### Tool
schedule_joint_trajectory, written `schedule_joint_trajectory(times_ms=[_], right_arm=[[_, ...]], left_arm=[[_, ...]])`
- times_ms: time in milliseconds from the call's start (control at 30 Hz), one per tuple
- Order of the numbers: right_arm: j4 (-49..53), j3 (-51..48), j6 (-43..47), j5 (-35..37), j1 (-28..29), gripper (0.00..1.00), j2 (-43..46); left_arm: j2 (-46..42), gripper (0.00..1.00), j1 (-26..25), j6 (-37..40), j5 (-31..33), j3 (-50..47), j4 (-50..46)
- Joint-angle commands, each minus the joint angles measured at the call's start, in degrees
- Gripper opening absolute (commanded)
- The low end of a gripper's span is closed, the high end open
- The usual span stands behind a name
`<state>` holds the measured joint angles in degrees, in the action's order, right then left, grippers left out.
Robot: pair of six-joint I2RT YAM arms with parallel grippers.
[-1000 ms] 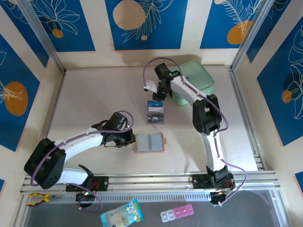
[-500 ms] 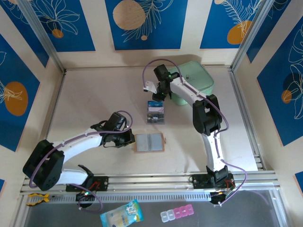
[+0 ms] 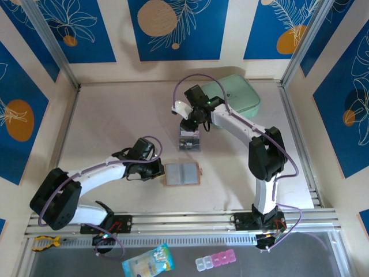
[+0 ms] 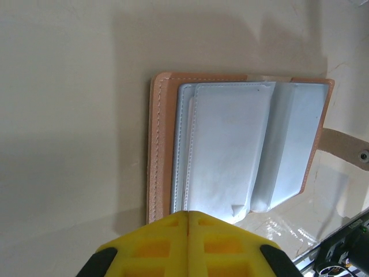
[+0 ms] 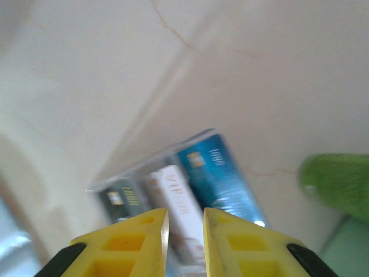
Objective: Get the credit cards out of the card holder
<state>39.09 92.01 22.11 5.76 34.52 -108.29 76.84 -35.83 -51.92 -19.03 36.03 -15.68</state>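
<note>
Left hand [image 4: 187, 214] is closed, its two yellow fingers [image 4: 155, 245] pressed flat together with nothing between them. Their tips sit at the near edge of the holder [image 4: 230, 156]; whether they touch it I cannot tell. The holder lies spread open on the surface [image 3: 115, 127] straight ahead of that hand, grey-blue pockets facing up inside the tan border. Its snap tab [image 4: 346, 147] sticks out flat from one side edge.

Right hand [image 5: 184, 214] has its fingers a narrow gap apart, gripping nothing that I can see. It hangs directly over the cards [image 5: 216, 173], which lie well below its fingertips in a small overlapping fan: a dark one, a white one and a blue one side by side. From above, the cards rest on the surface apart from the holder, on its far side. A mint-green pouch [image 3: 239, 98] lies near the right hand, beyond its arm.
</note>
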Motion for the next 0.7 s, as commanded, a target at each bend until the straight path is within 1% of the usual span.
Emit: schedule_joint_trajectory(times_ms=[0, 167, 300, 367, 500, 667], right_arm=[[-1.6, -4.5, -14.4, -5.0, 1.5, 0.23, 3.7], [-5.5, -12.7, -30.8, -9.8, 3.0, 0.22, 8.1], [-10.3, -19.6, -40.8, -13.7, 4.6, 0.19, 11.2], [-12.5, -23.2, -46.3, -14.3, 5.4, 0.17, 12.6], [-16.1, -28.3, -54.0, -16.8, 6.5, 0.16, 14.2], [-18.7, -32.2, -60.2, -19.4, 7.2, 0.15, 14.8]], left_arm=[[1.3, 0.07, 0.6, 1.6, -1.0, -0.4, 1.4], [2.3, 0.06, 0.5, 1.5, -1.3, -0.7, 2.6], [3.5, 0.05, 0.5, 1.5, -1.8, -0.9, 3.6], [3.9, 0.05, 0.5, 1.5, -2.0, -1.0, 4.1], [4.4, 0.04, 0.5, 1.5, -2.2, -1.4, 4.6], [5.1, 0.04, 0.6, 1.5, -2.3, -1.9, 5.3]])
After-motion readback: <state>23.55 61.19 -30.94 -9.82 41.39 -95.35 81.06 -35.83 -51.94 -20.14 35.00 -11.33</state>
